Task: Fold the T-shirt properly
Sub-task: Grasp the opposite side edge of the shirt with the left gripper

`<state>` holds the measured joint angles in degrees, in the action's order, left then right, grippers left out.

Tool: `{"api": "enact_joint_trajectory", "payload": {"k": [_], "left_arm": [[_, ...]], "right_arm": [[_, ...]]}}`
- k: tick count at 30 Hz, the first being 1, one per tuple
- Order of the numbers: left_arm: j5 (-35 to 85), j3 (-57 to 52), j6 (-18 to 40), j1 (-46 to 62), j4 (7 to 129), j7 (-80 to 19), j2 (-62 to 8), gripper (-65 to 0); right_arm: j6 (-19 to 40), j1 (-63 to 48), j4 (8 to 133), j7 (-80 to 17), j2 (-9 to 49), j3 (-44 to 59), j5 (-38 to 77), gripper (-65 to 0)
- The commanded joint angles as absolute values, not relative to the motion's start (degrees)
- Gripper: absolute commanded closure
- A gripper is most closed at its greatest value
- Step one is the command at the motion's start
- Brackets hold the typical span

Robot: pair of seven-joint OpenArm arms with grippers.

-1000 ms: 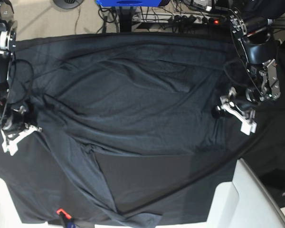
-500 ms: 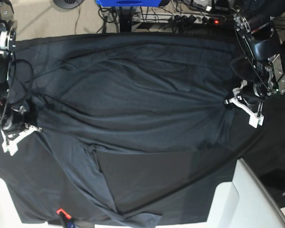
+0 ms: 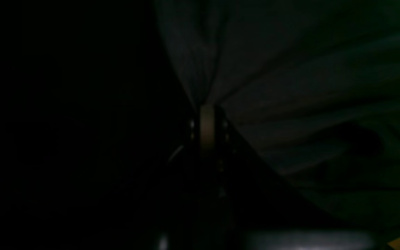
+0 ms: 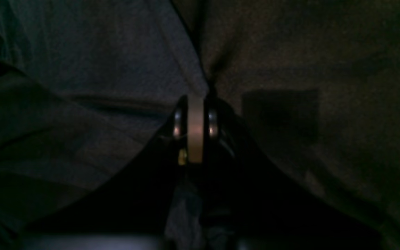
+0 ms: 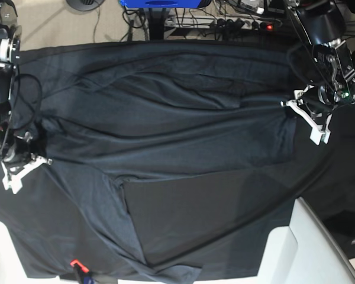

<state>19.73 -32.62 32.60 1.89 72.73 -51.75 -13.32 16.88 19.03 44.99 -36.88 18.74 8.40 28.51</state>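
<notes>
The T-shirt lies spread across the black tablecloth, stretched between both grippers with long creases running side to side. At the base view's right edge, my left gripper is shut on the shirt's bunched edge. Its wrist view shows the closed fingertips pinching a gather of T-shirt cloth. My right gripper, at the base view's left, is shut on the opposite edge. There the T-shirt fabric folds into the closed fingertips.
White raised blocks stand at the near right and near left corners. A small red item lies at the near edge. Cables and a power strip run behind the table's far edge.
My left gripper closed on the shirt's edge and carried it outward and toward the far side, pulling the cloth tauter. The right gripper has stayed put.
</notes>
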Motion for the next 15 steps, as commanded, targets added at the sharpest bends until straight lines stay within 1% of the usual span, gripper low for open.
{"api": "enact_joint_trajectory", "payload": {"k": [1,4,5,8,11,13,15], "left_arm": [[20.26,-32.92,32.57,1.63,74.33,-50.95,-14.37,0.0],[20.18,-33.19,32.57,1.63,74.42,-50.95,-14.73,0.0],[20.18,-33.19,32.57,1.63,74.42,-50.95,-14.81,-3.8],[20.18,-33.27,32.57,1.63,74.68,-50.95,-15.52,-22.1],[20.18,-33.27,32.57,1.63,74.77,-52.44,-16.22,-37.4],[20.26,-33.8,32.57,1.36,74.95,-55.16,-17.1,-43.1],[20.26,-37.23,32.57,1.1,75.47,-55.78,-17.54,-44.3]], "right_arm": [[17.19,20.53,45.93,-35.91,19.56,8.66,29.41,-0.3],[17.19,20.53,45.93,-35.91,19.56,8.57,29.41,-0.3],[17.19,20.53,45.93,-35.91,19.56,8.48,29.41,-0.3],[17.19,20.53,45.93,-35.91,19.56,8.48,29.41,-0.3],[17.1,20.53,45.93,-35.91,19.47,8.48,29.41,-0.3],[17.1,20.53,45.93,-35.91,19.47,8.4,29.41,-0.3],[17.1,20.53,46.02,-35.91,19.47,8.4,29.41,-0.3]]}}
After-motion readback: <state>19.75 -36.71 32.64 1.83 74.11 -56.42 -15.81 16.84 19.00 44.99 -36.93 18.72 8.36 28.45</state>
